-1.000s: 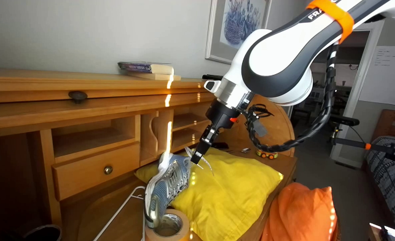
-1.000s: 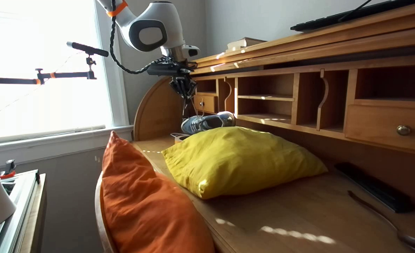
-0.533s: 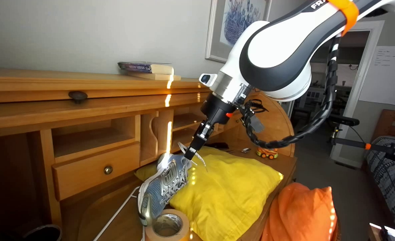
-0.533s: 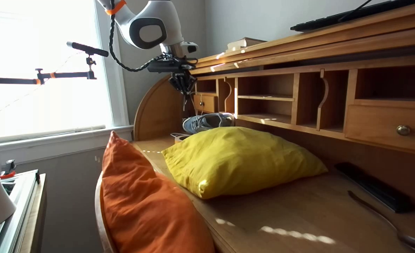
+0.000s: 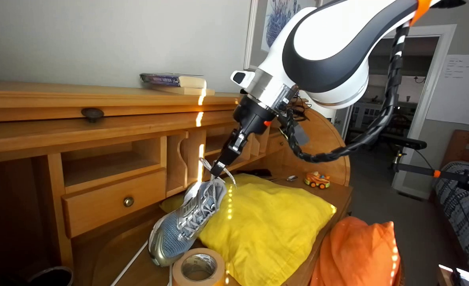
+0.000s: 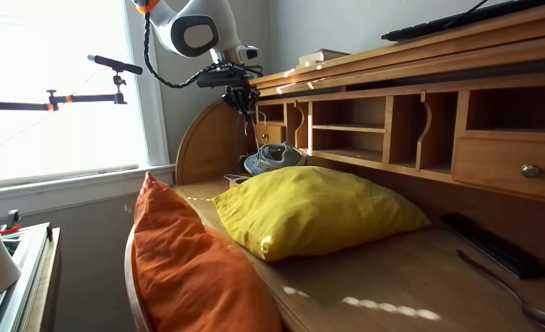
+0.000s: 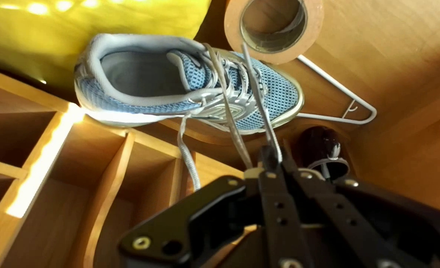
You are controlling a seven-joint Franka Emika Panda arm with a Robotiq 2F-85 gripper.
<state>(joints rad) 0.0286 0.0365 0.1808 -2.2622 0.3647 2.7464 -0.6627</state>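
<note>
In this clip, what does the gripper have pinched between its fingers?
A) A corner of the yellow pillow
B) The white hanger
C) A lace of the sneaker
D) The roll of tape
C: in the wrist view, a lace runs from the sneaker into the gripper, whose fingertips are closed on it.

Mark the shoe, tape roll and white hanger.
Shoe (image 7: pixel 196 77): wrist view, on its blue mesh tongue.
Tape roll (image 7: pixel 314 23): wrist view, on the flat face of its ring.
White hanger (image 7: pixel 334 81): wrist view, on its slanting bar.
</note>
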